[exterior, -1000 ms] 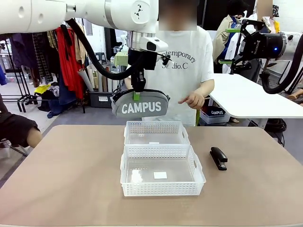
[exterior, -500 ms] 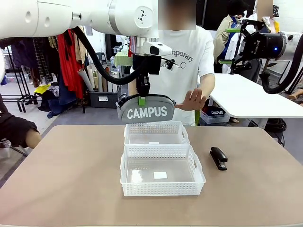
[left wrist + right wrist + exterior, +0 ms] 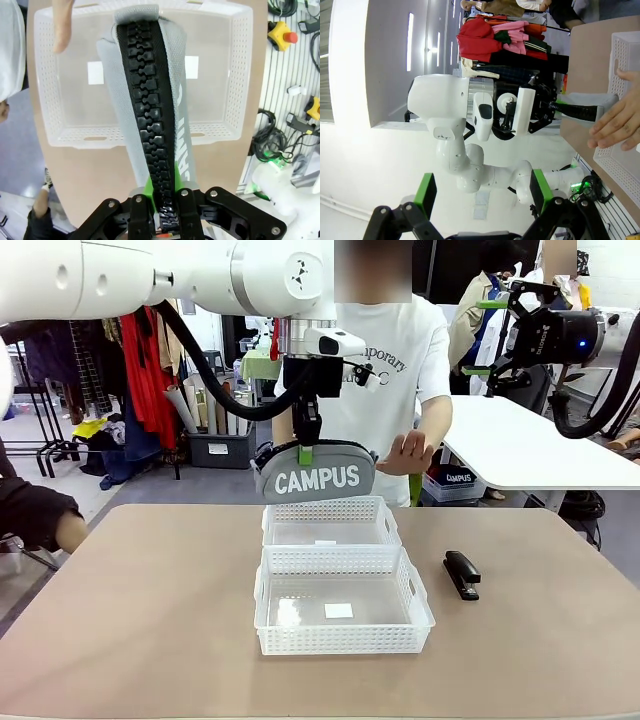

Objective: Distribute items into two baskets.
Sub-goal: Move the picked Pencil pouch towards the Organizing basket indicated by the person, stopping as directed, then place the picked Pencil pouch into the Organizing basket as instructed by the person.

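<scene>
Left tool (image 3: pixel 303 447) clamps the grey CAMPUS pouch (image 3: pixel 315 477) mid-frame in the front view, above the far basket (image 3: pixel 330 506), with the person's hand (image 3: pixel 405 452) just beside it. Left wrist view: the pouch hangs over the seam between the two baskets, so lower before you release. Right wrist view: right tool (image 3: pixel 482 192) gapes wide, empty.

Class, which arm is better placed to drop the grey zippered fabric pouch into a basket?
Left: the left fingers are shut on the pouch, hanging above a white perforated plastic basket; the right fingers stand open, raised far aside.
</scene>
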Motion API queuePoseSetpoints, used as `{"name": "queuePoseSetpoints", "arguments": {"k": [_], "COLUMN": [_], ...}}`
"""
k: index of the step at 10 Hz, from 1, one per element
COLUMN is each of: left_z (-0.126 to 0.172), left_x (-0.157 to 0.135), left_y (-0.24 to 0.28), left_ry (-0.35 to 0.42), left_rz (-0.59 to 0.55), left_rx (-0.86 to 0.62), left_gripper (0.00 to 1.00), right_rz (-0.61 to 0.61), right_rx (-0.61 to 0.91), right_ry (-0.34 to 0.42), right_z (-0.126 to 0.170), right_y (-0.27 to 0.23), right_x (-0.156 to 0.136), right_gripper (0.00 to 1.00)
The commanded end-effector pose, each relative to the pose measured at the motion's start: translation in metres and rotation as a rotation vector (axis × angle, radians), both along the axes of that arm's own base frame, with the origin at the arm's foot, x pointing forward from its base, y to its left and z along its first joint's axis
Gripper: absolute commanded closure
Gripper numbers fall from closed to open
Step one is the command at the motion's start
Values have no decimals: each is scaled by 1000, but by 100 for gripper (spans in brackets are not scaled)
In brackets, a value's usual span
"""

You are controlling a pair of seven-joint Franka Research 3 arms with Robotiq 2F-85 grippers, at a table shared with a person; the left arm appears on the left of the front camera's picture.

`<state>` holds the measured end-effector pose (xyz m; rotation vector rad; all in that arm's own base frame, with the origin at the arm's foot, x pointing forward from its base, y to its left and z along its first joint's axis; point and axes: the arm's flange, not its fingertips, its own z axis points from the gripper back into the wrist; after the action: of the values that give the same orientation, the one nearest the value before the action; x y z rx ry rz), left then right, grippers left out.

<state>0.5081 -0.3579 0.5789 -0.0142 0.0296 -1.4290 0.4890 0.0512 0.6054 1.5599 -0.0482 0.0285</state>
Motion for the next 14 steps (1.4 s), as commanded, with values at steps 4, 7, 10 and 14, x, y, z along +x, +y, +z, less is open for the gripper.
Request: {"name": "queuePoseSetpoints", "arguments": {"k": [4, 7, 10, 14], "left_z": [1, 1, 1, 1], "left_x": [-1, -1, -1, -1], "left_y": [0, 0, 0, 0], "left_ry": [-5, -5, -5, -5], "left_rz": [-5, -5, -5, -5], "left_rx": [10, 10, 10, 10], "left_gripper": [100, 100, 100, 100], "right_rz": [0, 0, 0, 0], "right_rx": [1, 1, 1, 1], "right_ry": [-3, -3, -3, -3], "right_z": [2, 2, 2, 2], "right_y": [0, 0, 0, 0], "right_x": [-1, -1, -1, -1], "right_gripper": [0, 0, 0, 0]}}
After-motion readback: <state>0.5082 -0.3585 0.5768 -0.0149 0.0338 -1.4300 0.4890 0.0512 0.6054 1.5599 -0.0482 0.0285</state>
